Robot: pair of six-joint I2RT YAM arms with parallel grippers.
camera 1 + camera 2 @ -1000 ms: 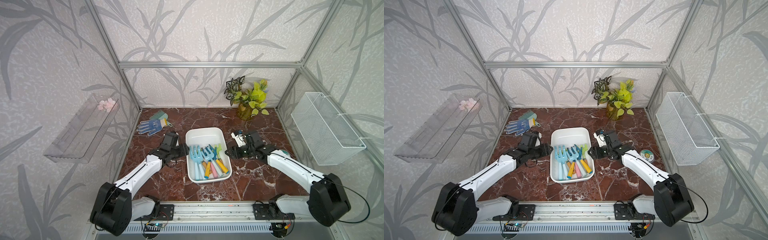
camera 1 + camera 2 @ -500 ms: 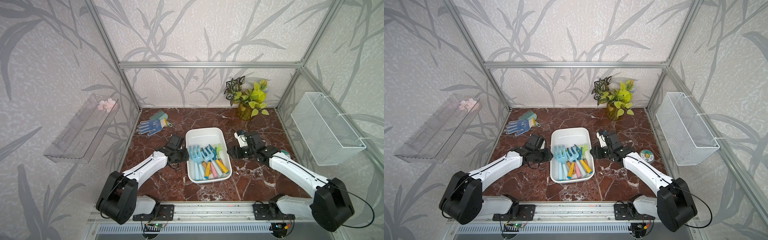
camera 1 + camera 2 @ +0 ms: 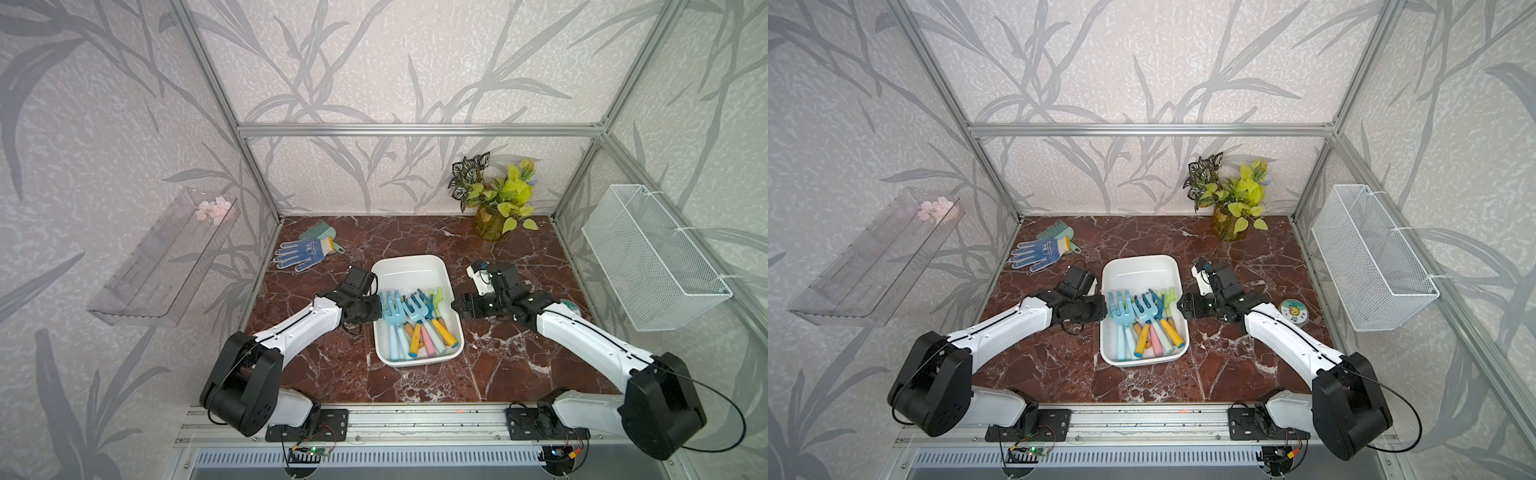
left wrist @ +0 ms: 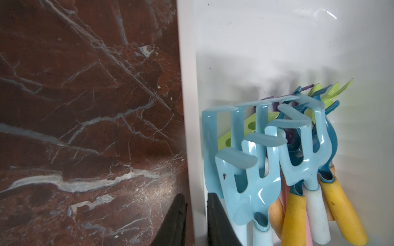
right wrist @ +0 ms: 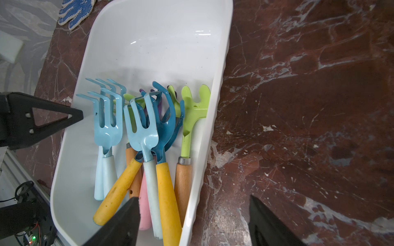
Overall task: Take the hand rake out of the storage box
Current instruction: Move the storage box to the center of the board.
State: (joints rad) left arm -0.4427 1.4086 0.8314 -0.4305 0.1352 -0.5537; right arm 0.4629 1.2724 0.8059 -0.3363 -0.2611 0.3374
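Though illegible, label (image 3: 1293,311) near storage box (image 3: 1142,270).

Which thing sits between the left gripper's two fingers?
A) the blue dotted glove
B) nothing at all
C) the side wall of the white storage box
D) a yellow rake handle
C: the left wrist view shows the left gripper with one finger on the tabletop side and the other inside the storage box, so the box's white wall stands between them.

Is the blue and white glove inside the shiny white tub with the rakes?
No, the blue-dotted white fabric glove lies on the red-brown marble table, away from the glossy white plastic tub.
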